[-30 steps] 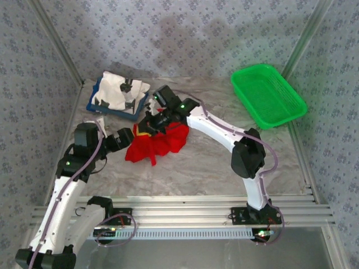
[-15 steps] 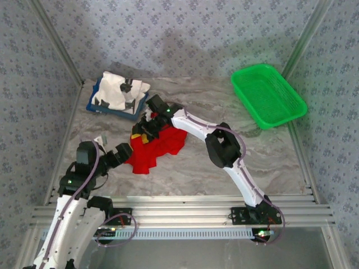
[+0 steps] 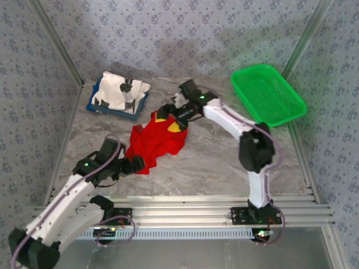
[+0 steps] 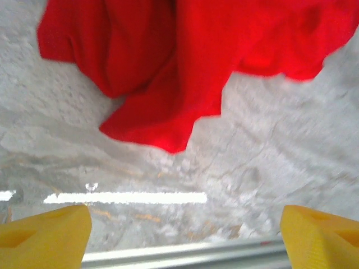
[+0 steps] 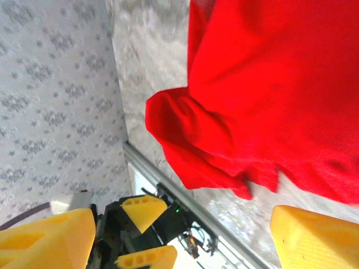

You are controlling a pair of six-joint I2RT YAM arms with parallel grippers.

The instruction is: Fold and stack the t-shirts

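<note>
Bright red cloth t-shirt [image 3: 160,140] is lying crumpled mid-counter [image 3: 224,162]. White black-marked t-shirt [image 3: 118,91] is sitting heaped on the flat blue tray [image 3: 91,106] at the far-left corner. Left pincer [image 3: 139,164] and right pincer [image 3: 170,112] are being held released, empty, at the red shirt's near and far edges. Folding and stacking are judged barely begun.

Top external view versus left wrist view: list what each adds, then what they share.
Top external adds the green basket, the blue tray bearing the white t-shirt, and the right claw. Left wrist adds a close look at the left claw, yellow fingertips wide apart. Shared: the red t-shirt, crumpled on the table.
</note>
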